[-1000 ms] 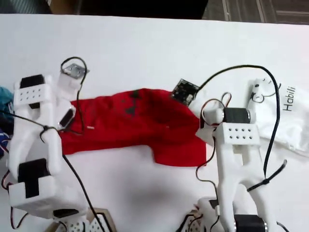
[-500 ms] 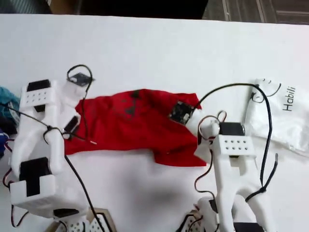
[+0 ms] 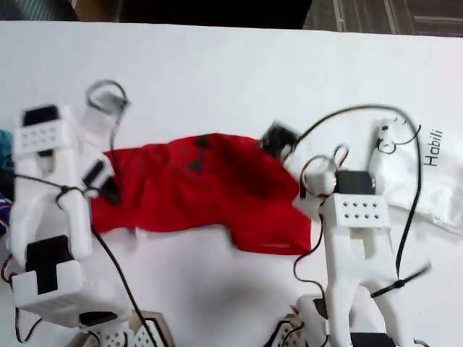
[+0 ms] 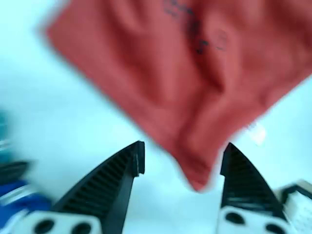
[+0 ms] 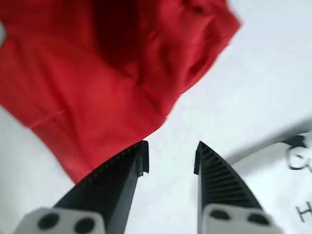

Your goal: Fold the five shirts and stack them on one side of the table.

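The red shirt [image 3: 210, 188] lies partly folded as a wide band across the middle of the white table [image 3: 217, 72], with a dark print near its 12 o'clock edge and a loose flap hanging toward 5 o'clock. The left arm [image 3: 51, 210] stands over the 9 o'clock end of the red shirt. The left gripper [image 4: 184, 148] has its jaws spread wide; a corner of the red shirt sits between the two tips, and neither jaw is seen to press on it. The right arm [image 3: 358, 231] stands at 4 o'clock from the red shirt. The right gripper [image 5: 171, 148] also has its jaws spread, pinching nothing, over bare table just beside the edge of the shirt. A white shirt [image 3: 427, 173] with dark print lies at 3 o'clock, apart from the red shirt. A teal and blue cloth [image 3: 4, 148] lies at the 9 o'clock edge of the table.
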